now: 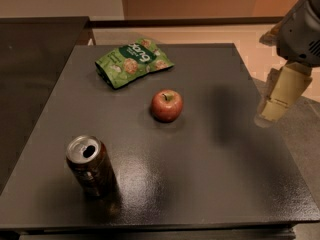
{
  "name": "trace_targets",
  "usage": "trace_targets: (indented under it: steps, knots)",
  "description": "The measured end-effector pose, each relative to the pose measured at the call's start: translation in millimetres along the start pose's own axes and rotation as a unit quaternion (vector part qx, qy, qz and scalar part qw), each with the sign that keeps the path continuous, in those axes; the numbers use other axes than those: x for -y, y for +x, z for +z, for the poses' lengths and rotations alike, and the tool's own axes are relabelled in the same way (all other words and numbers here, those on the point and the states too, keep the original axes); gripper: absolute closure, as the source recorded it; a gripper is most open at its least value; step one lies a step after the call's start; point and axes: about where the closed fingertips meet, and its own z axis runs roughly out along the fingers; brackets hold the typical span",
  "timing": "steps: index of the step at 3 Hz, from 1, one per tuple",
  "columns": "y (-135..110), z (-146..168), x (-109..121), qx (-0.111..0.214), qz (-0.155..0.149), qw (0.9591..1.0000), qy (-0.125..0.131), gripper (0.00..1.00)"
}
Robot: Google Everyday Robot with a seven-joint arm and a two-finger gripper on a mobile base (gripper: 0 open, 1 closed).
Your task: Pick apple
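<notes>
The apple (167, 105), small, round and red with a yellowish patch around its short stem, sits upright near the middle of the dark grey table (210, 174). My gripper (272, 109) hangs at the right edge of the view, over the table's right edge. It is well to the right of the apple, above table level, and holds nothing that I can see.
A green snack bag (134, 61) lies flat at the back of the table, behind and left of the apple. An opened brown soda can (90, 166) stands near the front left. A dark counter (35, 59) adjoins the left side. Floor lies beyond the right edge.
</notes>
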Motion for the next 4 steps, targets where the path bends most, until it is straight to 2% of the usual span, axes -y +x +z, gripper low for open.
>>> trace_targets:
  steps: [2,4]
  knots:
    - [-44.8,42.2,18.2,0.060,0.020,0.9977,-0.024,0.00]
    - [-93.0,84.5,6.2,0.115,0.015,0.9919,-0.053,0.00]
